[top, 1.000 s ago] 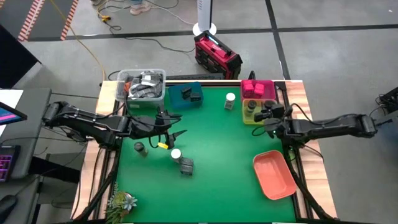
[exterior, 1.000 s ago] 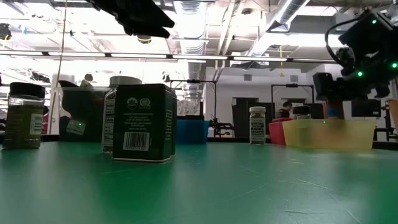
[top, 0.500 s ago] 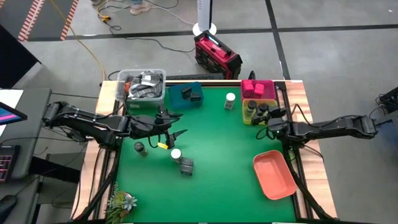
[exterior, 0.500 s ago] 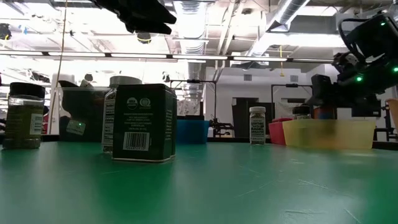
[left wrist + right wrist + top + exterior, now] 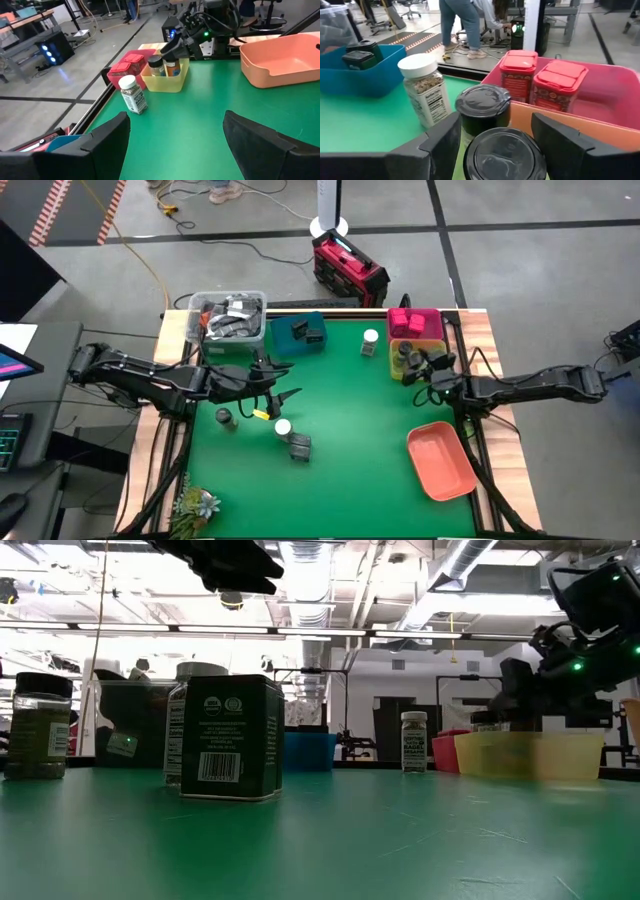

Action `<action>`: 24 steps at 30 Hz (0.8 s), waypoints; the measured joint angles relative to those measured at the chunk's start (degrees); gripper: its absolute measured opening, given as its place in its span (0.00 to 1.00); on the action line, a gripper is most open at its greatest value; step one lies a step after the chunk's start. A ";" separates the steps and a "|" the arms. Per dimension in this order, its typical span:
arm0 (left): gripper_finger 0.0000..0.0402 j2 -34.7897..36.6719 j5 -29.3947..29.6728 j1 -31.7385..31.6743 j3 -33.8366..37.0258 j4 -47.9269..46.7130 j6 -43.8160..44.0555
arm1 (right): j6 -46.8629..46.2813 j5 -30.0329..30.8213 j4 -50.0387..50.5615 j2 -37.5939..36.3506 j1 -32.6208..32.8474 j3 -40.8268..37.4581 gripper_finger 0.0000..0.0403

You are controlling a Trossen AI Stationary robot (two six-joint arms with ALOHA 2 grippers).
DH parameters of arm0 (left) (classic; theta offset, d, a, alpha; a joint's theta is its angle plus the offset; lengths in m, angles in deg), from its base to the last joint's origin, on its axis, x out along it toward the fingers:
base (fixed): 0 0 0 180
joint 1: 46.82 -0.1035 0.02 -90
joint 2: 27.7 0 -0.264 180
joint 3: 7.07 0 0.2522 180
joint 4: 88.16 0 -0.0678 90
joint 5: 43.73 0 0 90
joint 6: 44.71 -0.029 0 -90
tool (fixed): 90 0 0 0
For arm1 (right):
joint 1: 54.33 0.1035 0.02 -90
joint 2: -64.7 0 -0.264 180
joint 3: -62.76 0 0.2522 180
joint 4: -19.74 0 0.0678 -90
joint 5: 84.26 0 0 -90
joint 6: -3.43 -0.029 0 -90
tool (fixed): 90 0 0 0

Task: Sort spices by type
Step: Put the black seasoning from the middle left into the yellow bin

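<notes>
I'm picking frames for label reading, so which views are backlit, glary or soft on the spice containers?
Low view: bright ceiling lights behind leave the dark tin in shade, though its barcode shows. Right wrist view: the white-capped jar looks fairly crisp, while the nearest dark lid is soft. High view: even light, containers too small for label text.

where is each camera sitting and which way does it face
High view: above the table, looking straight down; both arms show, the left gripper near centre, the right gripper at the yellow tray.
Low view: at tabletop height, looking level across the green mat past a dark tin; arms enter from above.
Left wrist view: looks past its open fingers toward the yellow tray and the other arm.
Right wrist view: looks over two dark-lidded jars in the tray.
Shared: the white-capped jar shows in both wrist views.
</notes>
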 joint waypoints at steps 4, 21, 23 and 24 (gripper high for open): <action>0.76 0.00 0.00 0.00 0.00 0.00 -0.02 | 0.34 -1.16 -0.89 0.00 0.08 0.00 0.66; 0.76 0.00 0.00 0.00 -0.02 -1.07 0.43 | 5.40 -7.45 -7.55 -0.09 -1.84 0.04 0.67; 0.76 0.00 0.02 0.00 -0.02 -1.79 0.77 | 5.56 -7.84 -7.55 -0.07 -1.84 0.04 0.67; 0.76 0.00 0.02 -0.03 -0.02 -1.92 0.80 | 5.92 -8.86 -7.63 -0.07 -1.84 0.04 0.67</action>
